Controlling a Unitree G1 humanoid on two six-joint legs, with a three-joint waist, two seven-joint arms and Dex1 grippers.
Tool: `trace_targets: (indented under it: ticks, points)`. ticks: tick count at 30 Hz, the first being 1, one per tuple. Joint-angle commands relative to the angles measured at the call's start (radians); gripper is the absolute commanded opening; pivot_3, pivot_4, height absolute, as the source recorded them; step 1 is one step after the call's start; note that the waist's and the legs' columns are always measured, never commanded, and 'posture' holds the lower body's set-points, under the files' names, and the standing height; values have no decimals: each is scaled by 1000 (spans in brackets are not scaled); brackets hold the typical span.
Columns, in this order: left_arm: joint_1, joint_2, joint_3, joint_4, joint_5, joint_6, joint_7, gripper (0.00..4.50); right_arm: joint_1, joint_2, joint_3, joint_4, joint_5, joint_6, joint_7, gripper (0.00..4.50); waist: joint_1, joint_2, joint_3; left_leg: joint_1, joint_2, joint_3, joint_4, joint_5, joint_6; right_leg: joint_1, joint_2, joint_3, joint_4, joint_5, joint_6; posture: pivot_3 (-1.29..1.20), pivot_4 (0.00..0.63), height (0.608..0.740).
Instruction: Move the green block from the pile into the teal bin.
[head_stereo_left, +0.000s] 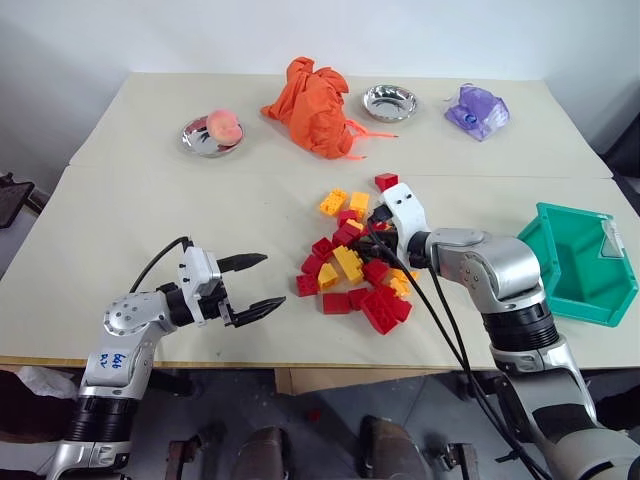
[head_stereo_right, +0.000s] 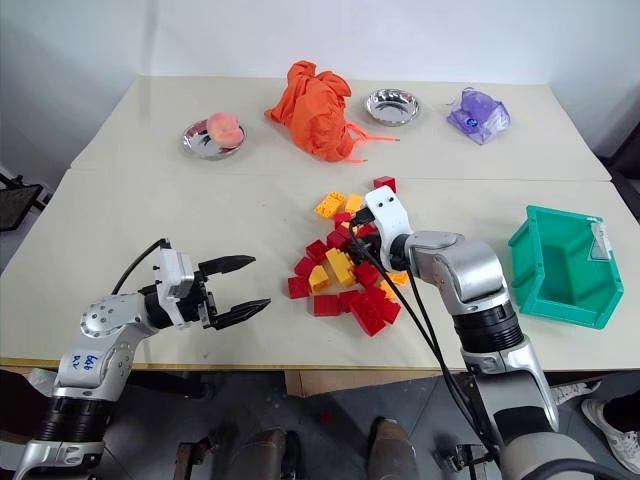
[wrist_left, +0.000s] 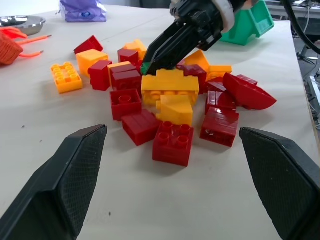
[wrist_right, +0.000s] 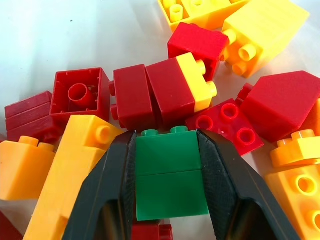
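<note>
I've got the right gripper (wrist_right: 167, 187) clamped on the one green block (wrist_right: 169, 175), both fingers flat against its sides while it sits in the pile (head_stereo_left: 357, 268), ready to lift toward the single teal bin (head_stereo_left: 580, 262). My left gripper (head_stereo_left: 252, 285) waits spread wide, empty, beside the pile. Two steel bowls (head_stereo_left: 390, 102) sit far back.

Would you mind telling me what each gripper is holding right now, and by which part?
The right gripper clamps the green block by its two opposite side faces, studs pointing away, down in the pile. The left gripper holds nothing.
</note>
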Motion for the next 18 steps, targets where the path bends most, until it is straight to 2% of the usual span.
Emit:
trace_targets:
  ticks: [1, 5, 8, 12, 14, 16, 18]
  points:
    - [-9, 1, 11, -24, -8, -8, 3, 4500, 0, -4, 16, -10, -10, 9, 15, 1442, 0, 0, 0, 0, 0, 0, 0, 0, 0, 0, 0, 0, 0, 0, 0, 0, 150, 740]
    - [-22, -4, 5, -17, -5, -10, 3, 4500, 47, -63, -6, -104, 12, -134, 126, 1442, 2, 0, 0, 0, 0, 0, 0, 0, 0, 0, 0, 0, 0, 0, 0, 0, 150, 740]
    - [-35, -14, -6, -24, -12, -7, -1, 4500, 105, -97, -115, -188, 63, -274, 208, 1442, 6, 0, 0, -2, 0, 0, -1, 0, 0, -1, 0, 0, -2, 0, 0, 0, 150, 740]
    - [-52, -31, -25, -37, -18, -3, -11, 4500, 174, -129, -251, -224, 94, -400, 233, 1442, 5, 0, 0, -1, 0, 0, -1, -1, 0, -1, 0, 0, -2, 0, 0, 0, 150, 740]
    - [-86, -68, -63, -45, -24, 5, -18, 4500, 271, -193, -421, -230, 83, -481, 223, 1442, 17, 0, 0, -1, 0, 0, -1, -1, 0, 0, 0, 0, -2, 0, 0, 0, 150, 740]
    - [-109, -90, -84, -47, -27, 11, -24, 4500, 331, -235, -523, -229, 86, -528, 218, 1442, 42, 0, 0, -2, -1, 0, 0, -1, 1, 0, 0, -1, -4, 0, 1, 0, 150, 740]
    - [-144, -122, -111, -32, -26, 12, -33, 4500, 393, -293, -652, -180, 71, -554, 191, 1442, 46, 0, 0, -2, -1, 2, 0, -1, 2, 0, -1, 0, -5, 1, 2, 0, 150, 740]
